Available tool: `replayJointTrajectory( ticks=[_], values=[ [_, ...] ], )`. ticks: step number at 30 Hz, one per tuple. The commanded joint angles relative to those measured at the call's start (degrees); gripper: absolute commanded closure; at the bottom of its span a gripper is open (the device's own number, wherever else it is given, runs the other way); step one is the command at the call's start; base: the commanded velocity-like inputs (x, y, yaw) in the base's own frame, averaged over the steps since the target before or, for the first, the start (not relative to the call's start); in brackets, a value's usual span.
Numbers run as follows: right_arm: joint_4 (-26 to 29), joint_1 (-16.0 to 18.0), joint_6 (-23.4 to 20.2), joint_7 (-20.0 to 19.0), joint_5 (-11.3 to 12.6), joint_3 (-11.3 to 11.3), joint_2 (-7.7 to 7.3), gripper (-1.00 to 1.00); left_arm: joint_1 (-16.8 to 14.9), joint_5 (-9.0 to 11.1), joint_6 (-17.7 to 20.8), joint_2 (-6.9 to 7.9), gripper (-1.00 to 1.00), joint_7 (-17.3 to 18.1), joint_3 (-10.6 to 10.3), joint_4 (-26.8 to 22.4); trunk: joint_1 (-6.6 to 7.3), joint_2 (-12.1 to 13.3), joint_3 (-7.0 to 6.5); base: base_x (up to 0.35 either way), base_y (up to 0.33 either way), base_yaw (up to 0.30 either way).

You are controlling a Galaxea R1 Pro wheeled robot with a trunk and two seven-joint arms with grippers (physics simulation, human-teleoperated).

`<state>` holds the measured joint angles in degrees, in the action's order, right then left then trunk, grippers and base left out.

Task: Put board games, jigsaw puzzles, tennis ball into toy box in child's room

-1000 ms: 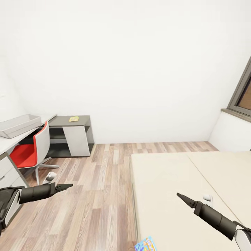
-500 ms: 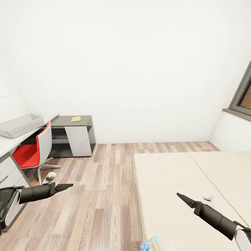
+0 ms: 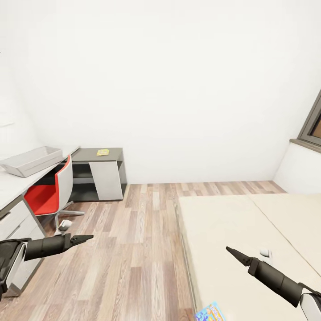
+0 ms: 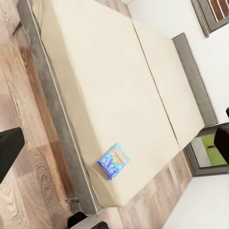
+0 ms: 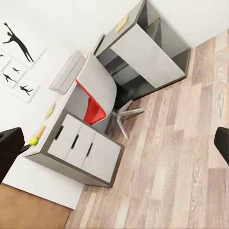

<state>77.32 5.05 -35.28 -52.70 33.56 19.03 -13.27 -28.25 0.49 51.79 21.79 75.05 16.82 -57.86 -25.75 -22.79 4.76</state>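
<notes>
Lying flat, board game (image 4: 113, 161) near bed (image 4: 109, 90) edge.

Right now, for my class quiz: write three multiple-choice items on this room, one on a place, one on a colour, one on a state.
1. Where is the light blue board game? A on the bed; B on the floor; C in the toy box.
2. The chair seat is: A blue; B red; C green.
3. The left gripper is: A holding a ball; B holding a game; C empty.
Key: 1 A, it lies near the mattress edge. 2 B, the seat is red. 3 C, nothing between its fingers.
</notes>
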Motion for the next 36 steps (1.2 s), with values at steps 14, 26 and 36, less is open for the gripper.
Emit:
replayJointTrajectory(
  ticks=[14,26,36],
  values=[
    [0.03,0.05,-0.4,-0.03,0.29,0.04,0.0,-1.0,-0.05,0.04,0.59,0.01,-1.0,0.18,0.13,0.02,-0.04,-0.13,0.13,0.0,0.281,0.0],
    [0.03,0.05,-0.45,-0.03,0.28,0.02,0.0,-1.0,-0.05,0.04,0.59,0.03,-1.0,0.18,0.14,0.03,-0.04,-0.13,0.13,0.093,0.271,-0.173],
    [0.02,0.05,-0.49,-0.03,0.33,0.04,0.0,-1.0,-0.05,0.04,0.59,0.07,-1.0,0.18,0.14,0.03,-0.04,-0.13,0.13,0.071,0.274,-0.273]
  ],
)
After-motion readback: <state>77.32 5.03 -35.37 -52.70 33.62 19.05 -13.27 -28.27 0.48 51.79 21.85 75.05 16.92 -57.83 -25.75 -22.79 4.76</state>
